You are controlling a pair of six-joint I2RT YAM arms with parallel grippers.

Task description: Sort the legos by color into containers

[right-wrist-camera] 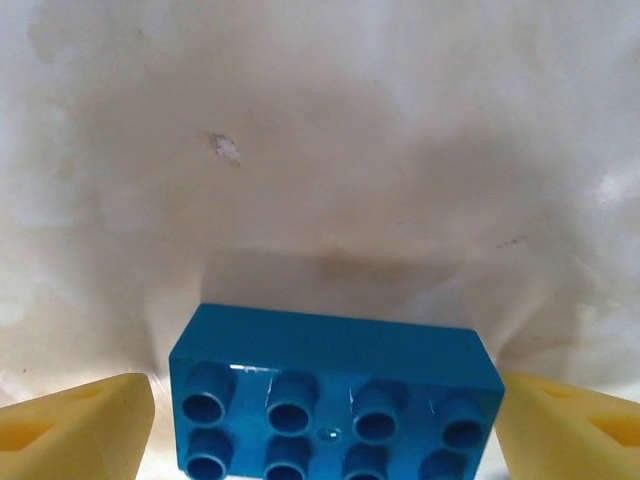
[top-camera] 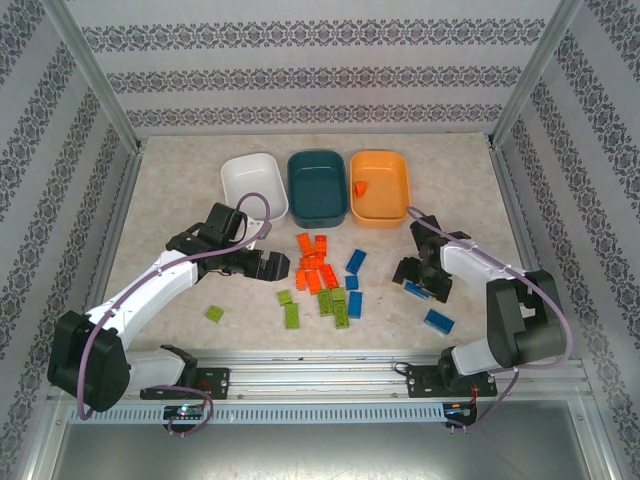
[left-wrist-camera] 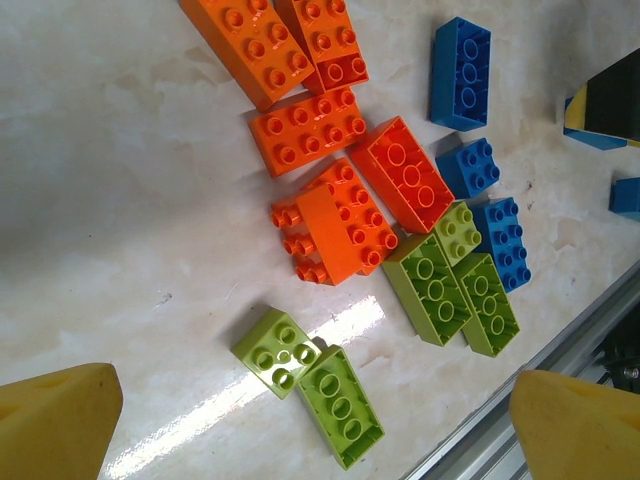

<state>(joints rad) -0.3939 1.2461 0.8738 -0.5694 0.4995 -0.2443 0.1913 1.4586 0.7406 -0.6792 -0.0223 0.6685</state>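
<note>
Close up, the open right tool [right-wrist-camera: 325, 400] straddles a glossy, hollow-studded blue lego [right-wrist-camera: 335, 350] (three o'clock of the overhead pile [top-camera: 320, 285]); the left tool [left-wrist-camera: 315, 385] gapes empty.

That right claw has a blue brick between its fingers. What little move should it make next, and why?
Probably close the right claw on the blue brick. The brick lies on the table between the yellow fingers, and a sliver of table shows beside one finger, so it looks lined up but not yet gripped.
</note>
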